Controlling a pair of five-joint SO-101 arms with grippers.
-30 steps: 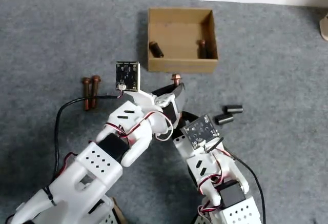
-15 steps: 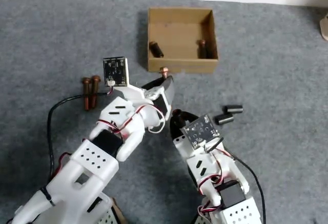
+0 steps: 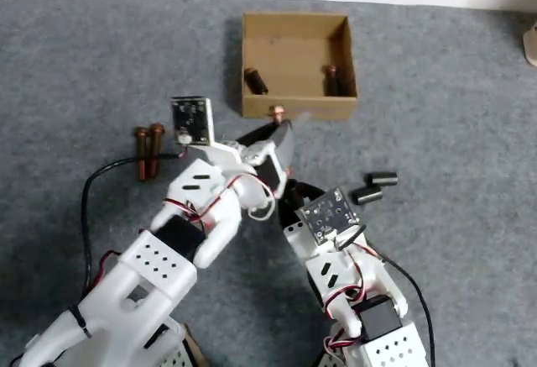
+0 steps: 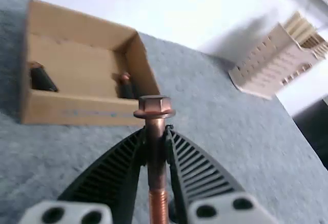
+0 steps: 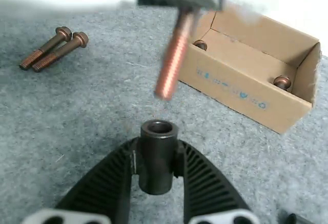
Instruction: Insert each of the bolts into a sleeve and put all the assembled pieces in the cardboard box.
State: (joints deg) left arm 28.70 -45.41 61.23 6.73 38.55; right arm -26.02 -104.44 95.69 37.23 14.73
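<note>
Tools on both arms are each clamped on a part: the left tool [image 4: 155,134] grips a copper bolt [image 4: 155,112], head above its fingertips; the right tool [image 5: 157,149] grips a dark sleeve [image 5: 157,168], bore upward. The bolt's threaded tip hangs just above the sleeve's mouth, apart from it. Beyond both tools sits the cardboard box [image 3: 294,107] on the desk [image 3: 453,115].

Just before the cardboard box [image 3: 294,108], the bolt [image 3: 277,115] in the left gripper [image 4: 155,134] hangs above, apart from, the sleeve [image 5: 156,157] in the right gripper [image 5: 156,147], while two assembled pieces [image 3: 256,81] lie in the box by opposite side walls, two loose bolts [image 3: 148,150] lie well left and two loose sleeves [image 3: 374,187] right.
</note>
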